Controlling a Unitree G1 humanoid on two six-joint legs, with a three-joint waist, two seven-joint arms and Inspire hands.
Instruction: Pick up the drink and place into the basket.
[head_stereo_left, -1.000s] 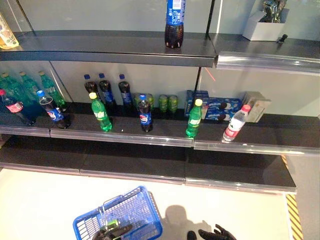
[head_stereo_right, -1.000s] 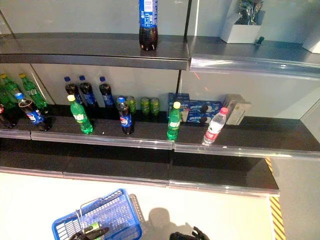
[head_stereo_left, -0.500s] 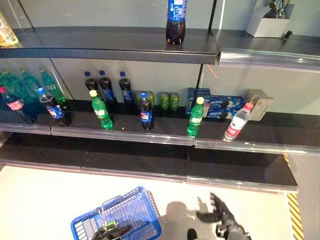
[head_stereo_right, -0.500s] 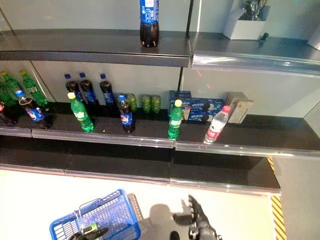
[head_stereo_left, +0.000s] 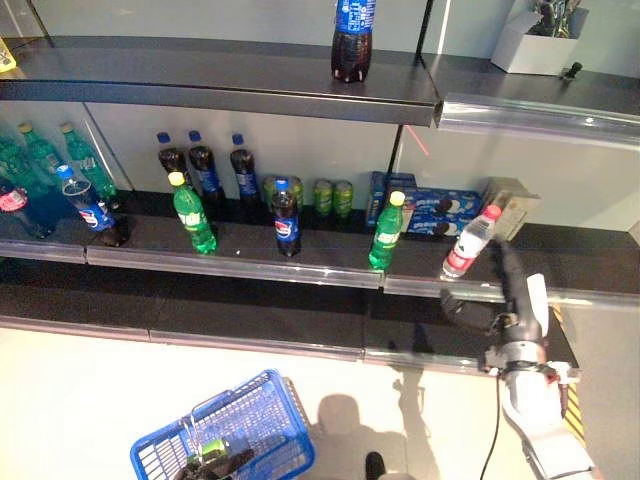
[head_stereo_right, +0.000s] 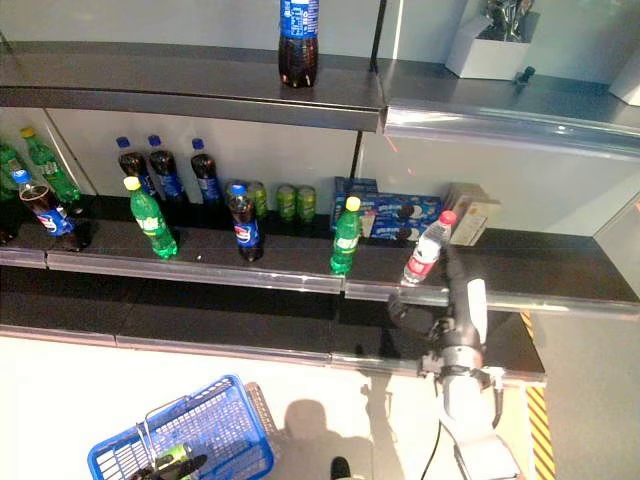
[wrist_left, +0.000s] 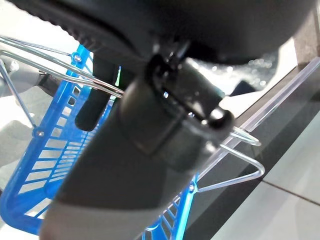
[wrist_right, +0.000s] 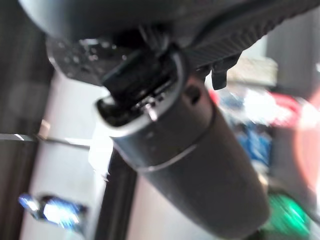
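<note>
Clear water bottle (head_stereo_left: 468, 243) at shelf edge (head_stereo_left: 300, 274); right hand (head_stereo_left: 505, 285) beside, fingers released

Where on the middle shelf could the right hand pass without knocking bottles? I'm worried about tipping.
Bare shelf lies right of the water bottle, where the right hand reaches. A gap separates the water bottle from the green bottle. Left, the cola bottles stand crowded.

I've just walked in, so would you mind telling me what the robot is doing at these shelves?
The robot is shopping for a drink. Its right hand is raised to the middle shelf, fingers open, right beside the water bottle with the red cap but not yet closed on it. Its left hand holds the handle of the blue basket down by the floor, with something green inside.
</note>
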